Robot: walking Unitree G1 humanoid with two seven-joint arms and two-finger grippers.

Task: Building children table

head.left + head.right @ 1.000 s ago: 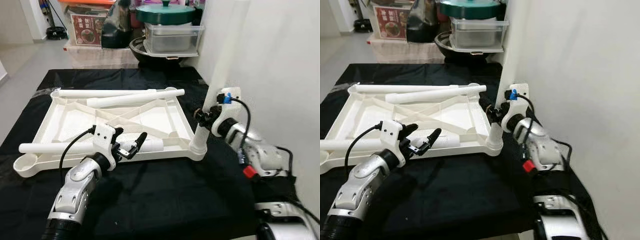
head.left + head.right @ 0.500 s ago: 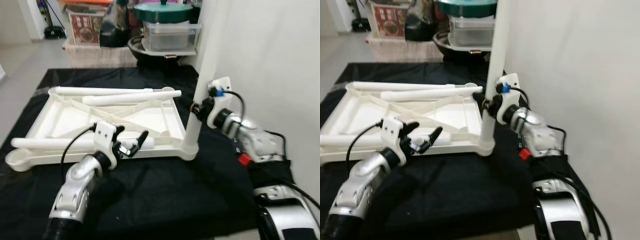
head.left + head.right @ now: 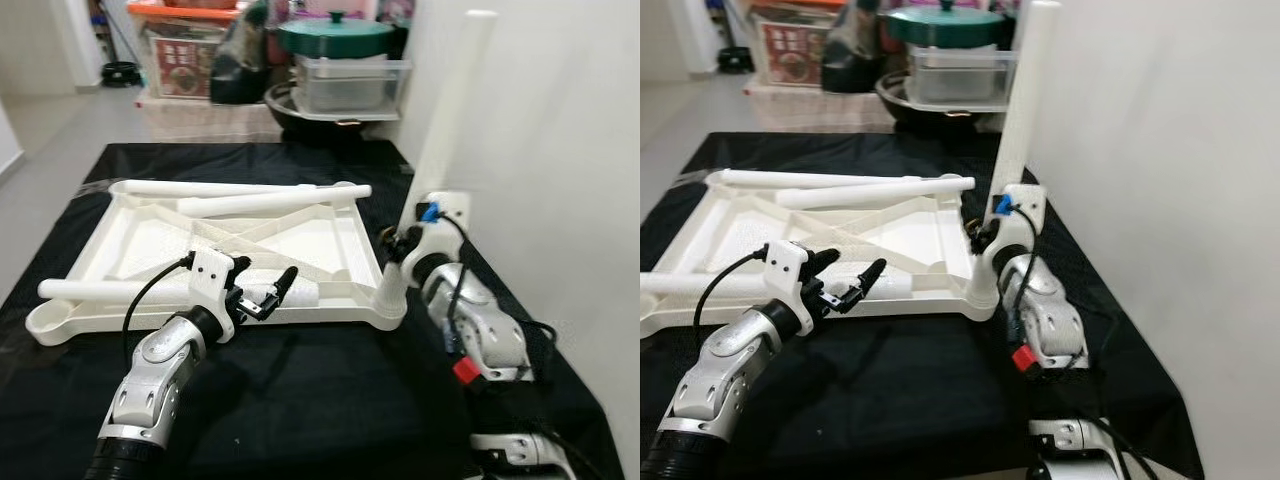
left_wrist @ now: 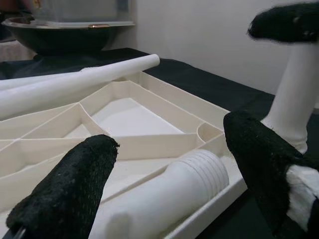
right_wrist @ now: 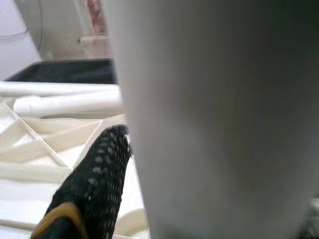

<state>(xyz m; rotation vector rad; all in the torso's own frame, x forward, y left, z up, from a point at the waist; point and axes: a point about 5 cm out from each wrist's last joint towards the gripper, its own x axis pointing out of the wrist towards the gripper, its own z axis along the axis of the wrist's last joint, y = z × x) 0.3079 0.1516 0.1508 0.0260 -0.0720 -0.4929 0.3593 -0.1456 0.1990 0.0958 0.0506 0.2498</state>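
Observation:
The white table top (image 3: 150,240) lies upside down on a black cloth. One white leg (image 3: 450,110) stands upright in its near right corner socket (image 3: 388,300). My right gripper (image 3: 402,243) is shut on that leg low down, and the leg (image 5: 214,119) sits close against one black finger (image 5: 94,184). Another leg (image 3: 110,290) lies along the near edge. My left gripper (image 3: 262,290) hovers open over its ribbed end (image 4: 174,184), with the fingers (image 4: 70,184) on either side and not touching. Two more legs (image 3: 230,187) lie across the far edge.
A white wall (image 3: 560,150) rises close on the right. Behind the cloth stand a pot with a green lid (image 3: 335,35), a clear plastic container (image 3: 350,80), a black bag (image 3: 240,65) and a printed box (image 3: 180,60). Bare black cloth (image 3: 320,390) lies in front of the table top.
The head camera has shifted, so the top of the upright leg is now in the picture. My right forearm has swung lower, still holding the leg. The left gripper stays open over the lying leg.

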